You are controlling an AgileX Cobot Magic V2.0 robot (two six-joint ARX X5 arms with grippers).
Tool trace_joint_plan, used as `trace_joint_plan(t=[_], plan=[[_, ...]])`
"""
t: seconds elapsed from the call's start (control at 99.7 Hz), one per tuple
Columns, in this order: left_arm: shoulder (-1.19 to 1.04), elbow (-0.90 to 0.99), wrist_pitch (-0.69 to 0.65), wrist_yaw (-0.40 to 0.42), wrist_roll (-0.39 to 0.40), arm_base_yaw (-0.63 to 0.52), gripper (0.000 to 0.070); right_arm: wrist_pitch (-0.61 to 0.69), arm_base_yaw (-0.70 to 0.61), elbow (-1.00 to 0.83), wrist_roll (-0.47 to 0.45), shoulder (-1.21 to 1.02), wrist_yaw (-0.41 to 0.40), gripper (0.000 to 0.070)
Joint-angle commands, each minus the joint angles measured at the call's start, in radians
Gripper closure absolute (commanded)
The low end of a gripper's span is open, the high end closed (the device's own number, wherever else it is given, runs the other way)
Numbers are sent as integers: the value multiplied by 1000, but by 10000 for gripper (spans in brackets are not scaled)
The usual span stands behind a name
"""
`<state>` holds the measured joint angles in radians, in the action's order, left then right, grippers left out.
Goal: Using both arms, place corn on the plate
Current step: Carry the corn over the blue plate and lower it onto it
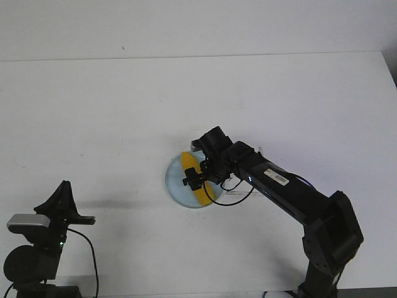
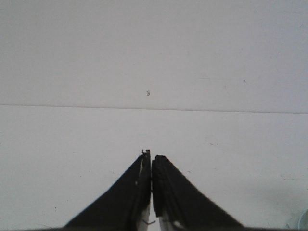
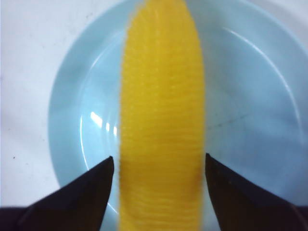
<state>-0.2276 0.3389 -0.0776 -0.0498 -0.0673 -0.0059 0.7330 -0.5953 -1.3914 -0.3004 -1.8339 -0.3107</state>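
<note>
The yellow corn (image 1: pixel 188 163) lies on the light-blue plate (image 1: pixel 176 184) near the middle of the table. My right gripper (image 1: pixel 197 177) hangs just over the corn's middle and hides part of it. In the right wrist view the corn (image 3: pixel 161 96) runs between the fingers of the right gripper (image 3: pixel 160 161), which is open, with a thin gap on each side, and the plate (image 3: pixel 250 96) lies beneath. My left gripper (image 1: pixel 64 185) is shut and empty at the near left, far from the plate. In the left wrist view it (image 2: pixel 151 156) points over bare table.
The white table (image 1: pixel 124 105) stretches around the plate with its far edge at the back. The right arm (image 1: pixel 291 189) reaches in from the near right corner. The left arm's base (image 1: pixel 28 264) sits at the near left.
</note>
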Motion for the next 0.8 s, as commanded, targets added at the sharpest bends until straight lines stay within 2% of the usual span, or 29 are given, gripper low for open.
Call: trace_joint_plan(t=[0.0,0.09,0.211,0.391,0.622,0.792], plan=[[3,8,-13,2,-4,0,698,-1,-11,-10,-14,-32,5,260],[3,8,-13,2,-4,0,698,-7,-19,-10,-16,-32,5,240],[3,8,-13,2,-4,0,698,-23,-21,-14,-18,-31,5,141],[3,8,-13,2,-4,0,698,-29,-21,-28,-17,-3,12,137],[3,8,-13,2,-4,0,698,-47,-22,-28,13,87,149,137],[3,8,-13,2,-4,0,698,-53,-12,-27,119,145,266,152]])
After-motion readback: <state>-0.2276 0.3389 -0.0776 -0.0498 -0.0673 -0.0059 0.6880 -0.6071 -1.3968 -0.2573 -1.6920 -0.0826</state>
